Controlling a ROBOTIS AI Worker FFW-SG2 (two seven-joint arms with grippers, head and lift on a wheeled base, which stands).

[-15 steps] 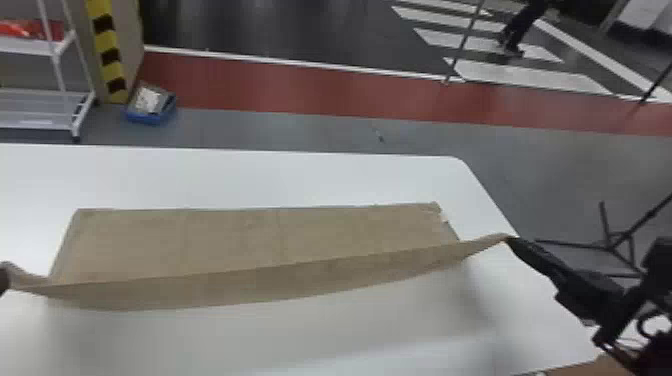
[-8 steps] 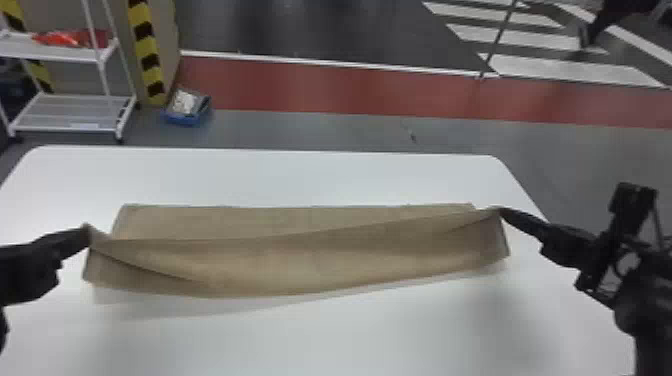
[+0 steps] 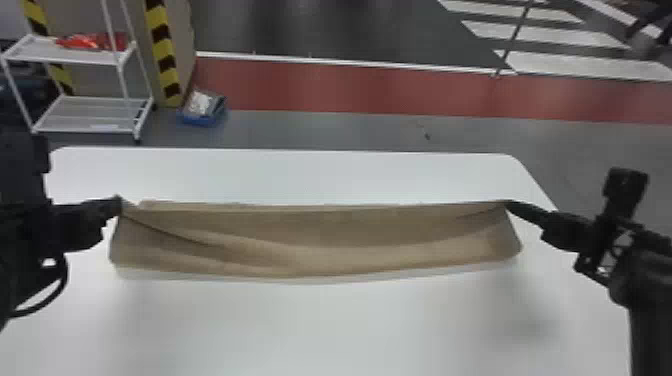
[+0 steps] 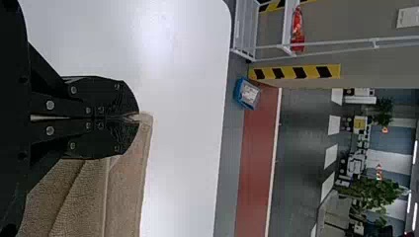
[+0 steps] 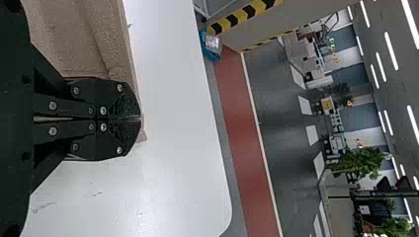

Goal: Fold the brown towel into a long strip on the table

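Note:
The brown towel (image 3: 320, 240) lies as a wide strip across the white table, its held edge drawn up to its far side. My left gripper (image 3: 119, 204) is at the towel's far left corner, and my right gripper (image 3: 509, 204) at the far right one. In the left wrist view the left gripper (image 4: 136, 117) is shut on a corner of the towel (image 4: 126, 192), with creases running from it. The right wrist view has the right gripper (image 5: 139, 118) shut on the other corner of the towel (image 5: 74, 34).
The white table (image 3: 320, 325) extends in front of the towel, and a band of it lies beyond. Past its far edge stand a white shelf rack (image 3: 85, 115) and a blue bin (image 3: 202, 112) on the floor.
Both grippers have moved away from the robot, carrying the towel's near edge over to its far edge. The head view has shifted left, so more of the left arm shows.

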